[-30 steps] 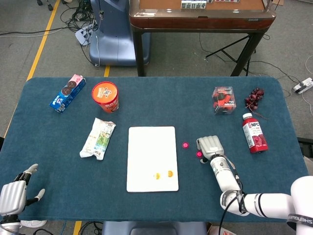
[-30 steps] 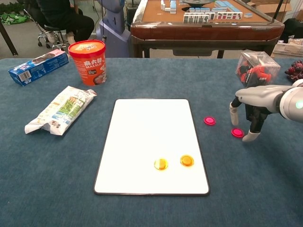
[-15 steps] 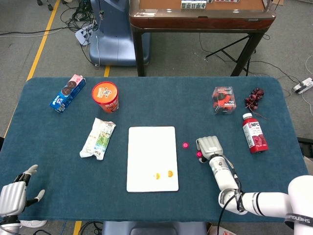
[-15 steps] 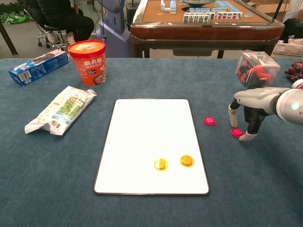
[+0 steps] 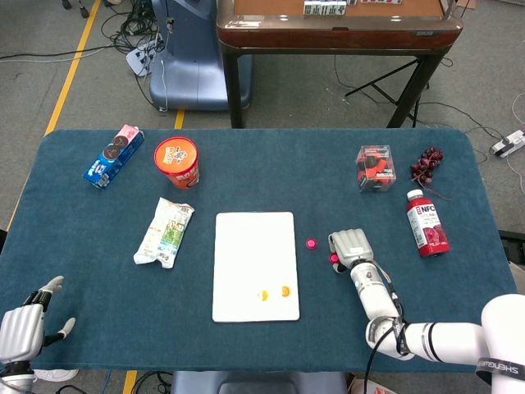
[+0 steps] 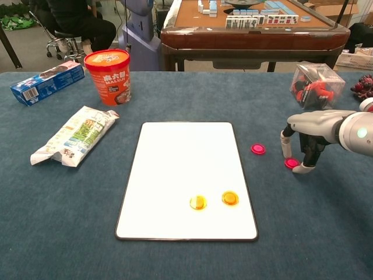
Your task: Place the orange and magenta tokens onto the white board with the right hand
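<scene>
Right hand (image 6: pixel 308 135) arched over one magenta token (image 6: pixel 291 163), fingertips bracketing it, no grip yet. Second magenta token (image 6: pixel 257 149) just off white board (image 6: pixel 175 151) right edge; orange tokens (image 6: pixel 229 198) near the board's front edge. Likely light, thin, slippery: pinch across rim.

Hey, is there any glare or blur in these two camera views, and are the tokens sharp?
Head view: even light, no blur, orange tokens tiny but distinct. Chest view: sharp, soft shine on the white board, magenta tokens crisp, right hand casting a faint shadow.
</scene>
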### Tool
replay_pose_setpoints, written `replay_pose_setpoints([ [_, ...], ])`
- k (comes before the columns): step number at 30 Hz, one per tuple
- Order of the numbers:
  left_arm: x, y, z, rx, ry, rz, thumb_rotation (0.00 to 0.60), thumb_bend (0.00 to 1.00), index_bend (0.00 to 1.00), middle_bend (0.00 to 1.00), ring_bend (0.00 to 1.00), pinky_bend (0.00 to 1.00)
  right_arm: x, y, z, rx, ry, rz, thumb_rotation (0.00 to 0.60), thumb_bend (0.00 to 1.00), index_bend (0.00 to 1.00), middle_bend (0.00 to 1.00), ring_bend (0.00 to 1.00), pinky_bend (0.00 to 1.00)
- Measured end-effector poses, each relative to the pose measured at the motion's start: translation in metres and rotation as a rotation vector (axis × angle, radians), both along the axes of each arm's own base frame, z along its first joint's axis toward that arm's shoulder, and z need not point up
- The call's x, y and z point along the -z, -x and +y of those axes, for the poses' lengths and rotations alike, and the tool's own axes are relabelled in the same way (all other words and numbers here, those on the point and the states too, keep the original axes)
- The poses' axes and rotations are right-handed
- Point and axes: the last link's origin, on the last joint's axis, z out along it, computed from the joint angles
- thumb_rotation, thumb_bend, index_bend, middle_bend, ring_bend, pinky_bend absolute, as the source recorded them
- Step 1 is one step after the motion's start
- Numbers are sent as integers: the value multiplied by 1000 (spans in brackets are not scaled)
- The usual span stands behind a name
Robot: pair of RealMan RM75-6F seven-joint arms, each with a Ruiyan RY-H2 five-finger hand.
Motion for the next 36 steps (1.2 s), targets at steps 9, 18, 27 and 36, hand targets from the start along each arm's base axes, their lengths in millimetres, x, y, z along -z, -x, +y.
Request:
replay_pose_setpoints([
  [9,0,0,1,2,1,-1,600,236,201,299,305,643,0,-1,1,-7,6,-10,600,266,465,1000,1000,1000],
  [18,0,-1,2,3,-2,-2,600,236,201,299,305,643,-13,-20,0,-60,33,-51,600,266,470,1000,1000,1000],
  [27,0,-3,4,14,-8,-9,600,236,201,299,304,644,-8,-57,-12,-118,38,-104,600,264,470,1000,1000,1000],
  [36,-3,-1,3,11,-12,-5,600,236,202,299,305,645,17,-98,-23,-160,15,-145,600,260,470,1000,1000,1000],
])
